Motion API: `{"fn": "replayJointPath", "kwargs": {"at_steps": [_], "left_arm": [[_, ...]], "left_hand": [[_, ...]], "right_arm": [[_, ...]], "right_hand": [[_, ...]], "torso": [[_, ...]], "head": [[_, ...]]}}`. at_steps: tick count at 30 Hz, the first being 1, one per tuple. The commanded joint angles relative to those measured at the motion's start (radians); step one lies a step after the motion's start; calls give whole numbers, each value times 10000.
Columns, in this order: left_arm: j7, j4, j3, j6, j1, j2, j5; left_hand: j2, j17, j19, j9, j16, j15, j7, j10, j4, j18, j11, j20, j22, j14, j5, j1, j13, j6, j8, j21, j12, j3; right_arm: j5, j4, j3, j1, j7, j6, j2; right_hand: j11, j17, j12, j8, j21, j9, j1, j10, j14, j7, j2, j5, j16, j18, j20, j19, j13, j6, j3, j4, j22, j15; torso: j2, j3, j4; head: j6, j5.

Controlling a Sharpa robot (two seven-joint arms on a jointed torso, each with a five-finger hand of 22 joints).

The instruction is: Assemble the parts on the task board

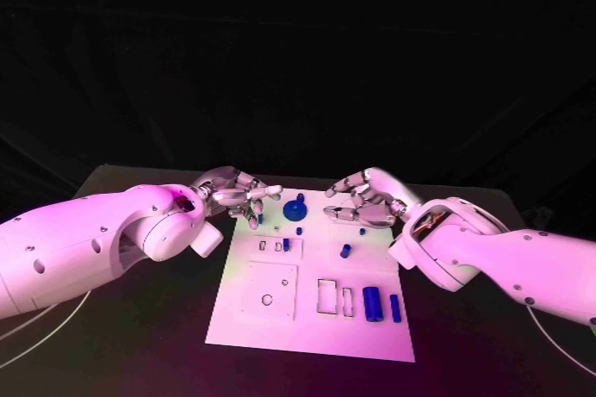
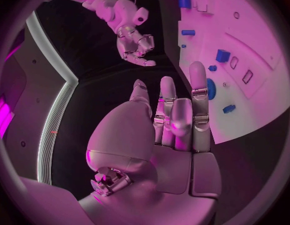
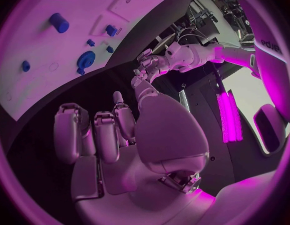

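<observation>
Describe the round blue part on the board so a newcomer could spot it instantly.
Start at the white task board in the middle of the black table and go to its far edge, between the two hands. The round blue gear-like disc lies there, nearer the left hand. It is the widest and only circular blue part; the others are small pegs, blocks and cylinders.
</observation>
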Motion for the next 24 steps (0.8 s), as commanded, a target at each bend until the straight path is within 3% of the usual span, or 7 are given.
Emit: {"fn": "replayJointPath", "kwargs": {"at_steps": [1, 2, 4, 7, 8, 15, 24], "left_arm": [[-1900, -298, 8, 989, 159, 295, -2953], [-2064, -374, 7, 1010, 195, 370, -3204], [-2533, -530, 4, 1171, 312, 551, -3752], [-3294, -679, -6, 1782, 516, 787, -4471], [-3511, -714, -11, 1975, 572, 857, -4666], [-4905, -1054, -144, 2786, 976, 1562, -5721], [-6028, -1763, -312, 3517, 1136, 2466, -6118]], "left_hand": [[-129, 1928, 803, 180, 1577, -106, 1, -335, 326, -385, 106, -73, 3232, 433, 24, -241, 1057, -134, 118, 2571, 1112, -264], [-208, 2781, 1060, 309, 2206, -119, -10, -473, 418, -509, -1, -108, 4356, 721, 29, -167, 1526, -207, 223, 3480, 1602, -313], [-100, 3726, 1363, 481, 2839, -207, -117, -74, 613, -683, -17, -137, 5633, 1059, 9, -299, 2472, -4, 457, 4370, 2465, -330], [-6, 4381, 1576, 822, 3258, -327, -266, 639, 678, -834, -140, -236, 6776, 1287, 54, -358, 4118, 110, 807, 5206, 3886, -338], [10, 4423, 1582, 885, 3283, -331, -269, 703, 681, -850, -166, -251, 6902, 1301, 25, -399, 4318, 95, 857, 5299, 4046, -353], [-87, 4495, 1477, 1443, 3322, -380, -365, 715, 699, -885, -213, -286, 7345, 1322, 6, -816, 4743, -3, 1302, 5673, 4387, -481], [-147, 4493, 1451, 2111, 3313, -443, -448, 821, 720, -932, -292, -321, 7735, 1319, 3, -1227, 5090, -139, 1795, 5962, 4639, -333]], "right_arm": [[1659, 174, 1, 68, 594, 417, -451], [1709, 191, 2, 85, 541, 431, -552], [1794, 208, 3, 118, 421, 467, -744], [1795, 184, 4, 142, 233, 610, -926], [1760, 165, 3, 147, 182, 645, -965], [1491, -6, 3, 161, -118, 686, -1170], [1407, -94, 2, 164, -356, 609, -1194]], "right_hand": [[-86, 1904, 10, 103, -9, -17, -64, 67, 855, -26, -25, 482, -58, 149, -65, -16, 244, 114, -63, -18, 1171, -102], [-92, 1897, 23, 117, -10, -19, -84, 84, 854, -32, -41, 549, -63, 149, -70, -13, 256, 127, -80, -14, 1174, -107], [-95, 1889, 28, 127, -2, -21, -105, 92, 852, -37, -54, 586, -69, 146, -73, -6, 261, 135, -96, -7, 1182, -111], [-102, 1883, 49, 145, 15, -22, -132, 118, 851, -45, -71, 626, -73, 141, -79, 9, 283, 154, -118, 1, 1197, -116], [-107, 1898, 66, 160, 53, -19, -142, 138, 855, -52, -74, 640, -64, 131, -82, 37, 300, 173, -125, 3, 1227, -120], [-118, 1876, 56, 183, 50, -16, -153, 132, 851, -64, -92, 655, -77, 132, -87, 38, 287, 203, -142, 1, 1227, -127], [-123, 1799, 18, 202, -39, -14, -186, 96, 831, -70, -106, 658, -124, 155, -93, -18, 243, 220, -165, 15, 1164, -134]], "torso": [[-205, 57, -38], [-224, 75, -46], [-280, 111, -73], [-321, 132, -86], [-329, 138, -86], [-400, 201, -46], [-393, 203, -34]], "head": [[-65, 101], [-50, 149], [-73, 200], [-75, 134], [-59, 128], [-106, 208], [-269, 322]]}}
